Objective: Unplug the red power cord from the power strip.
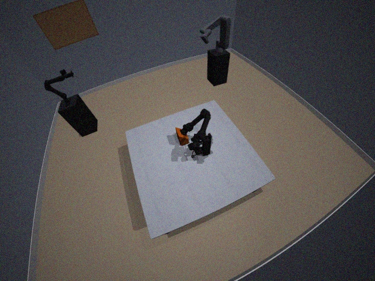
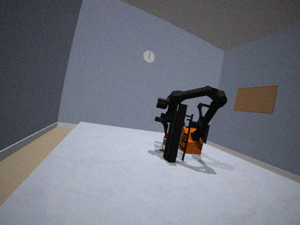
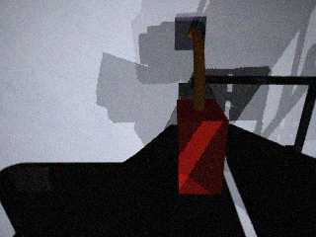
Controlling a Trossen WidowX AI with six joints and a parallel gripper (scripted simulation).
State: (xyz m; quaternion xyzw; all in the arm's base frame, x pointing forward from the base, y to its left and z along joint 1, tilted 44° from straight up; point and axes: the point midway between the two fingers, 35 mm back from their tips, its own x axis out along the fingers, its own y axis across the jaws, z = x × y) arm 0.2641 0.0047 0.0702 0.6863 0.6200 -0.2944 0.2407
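Between end effector [image 3: 199, 197] fingers, red plug [image 3: 201, 145], clamped

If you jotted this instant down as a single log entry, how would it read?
phase: unplugging | jaws: shut on red block-shaped plug | brown cord: runs up from plug | orange box: beside arm | release: not yet done

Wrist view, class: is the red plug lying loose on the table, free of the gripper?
No. The red plug sits between the dark fingers of the gripper, which is shut on it.
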